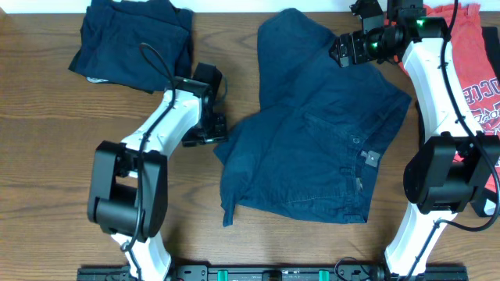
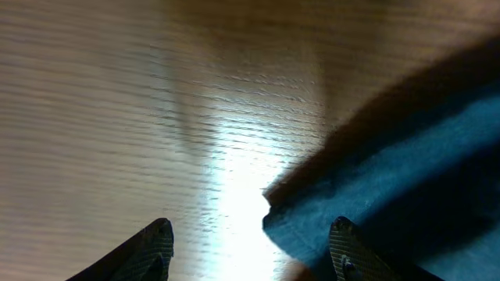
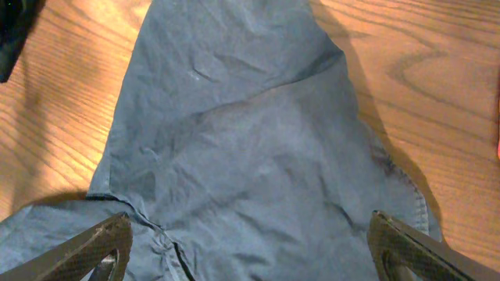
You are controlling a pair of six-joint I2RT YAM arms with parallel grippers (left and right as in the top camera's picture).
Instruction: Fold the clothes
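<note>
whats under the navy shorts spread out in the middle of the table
Only the wooden table shows around the navy shorts, which lie spread on it. No other cloth pokes out from beneath, but whatever the fabric covers cannot be seen.

I see dark navy shorts (image 1: 312, 148) at centre on a brown wood-grain table (image 1: 47, 156). At ten o'clock lies a navy pile (image 1: 133, 43). At two o'clock, a coral-red T-shirt (image 1: 478, 47) shows white lettering.
</note>
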